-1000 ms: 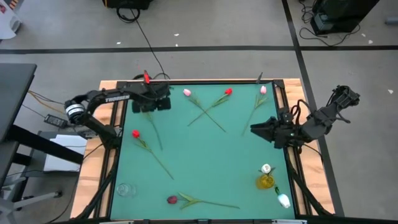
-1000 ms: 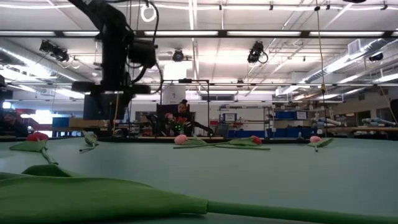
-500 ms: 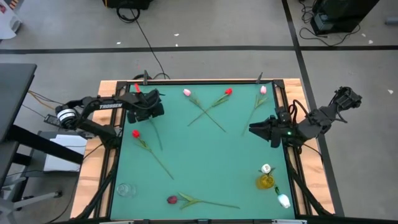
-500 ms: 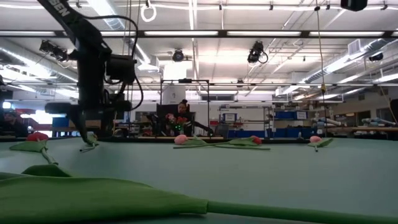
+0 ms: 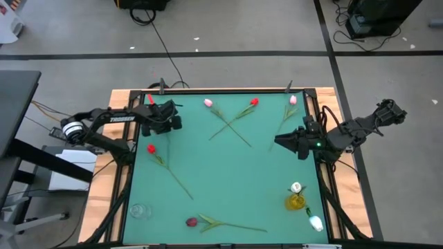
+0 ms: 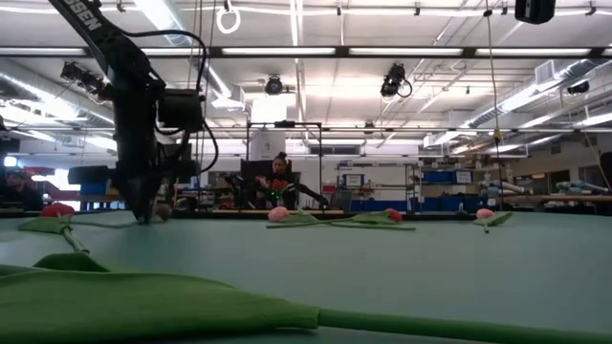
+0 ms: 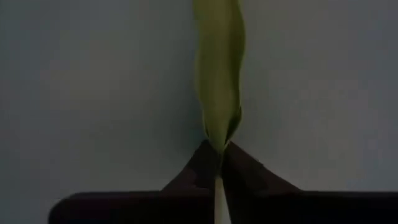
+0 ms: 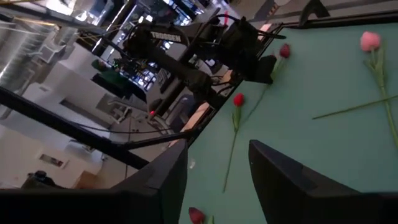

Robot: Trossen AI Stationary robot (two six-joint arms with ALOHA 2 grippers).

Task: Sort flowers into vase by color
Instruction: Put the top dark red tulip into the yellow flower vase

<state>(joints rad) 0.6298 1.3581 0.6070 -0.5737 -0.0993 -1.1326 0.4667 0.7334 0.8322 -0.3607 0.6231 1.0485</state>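
Left hand [image 5: 168, 124] was down on the table [image 5: 235, 173], fingers pinched shut on a tulip stem [image 7: 219, 74], presumably for pickup; right hand [image 5: 279, 140] hovered open, empty.

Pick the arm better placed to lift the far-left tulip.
Left. Left gripper is down at the mat, jaws closed on that tulip's stem. Right gripper hovers open at the opposite edge.

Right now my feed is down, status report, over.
Left pincer shut on dark maroon tulip's green stem at table level. Right pincer open, waiting at right edge. Nothing blocking.
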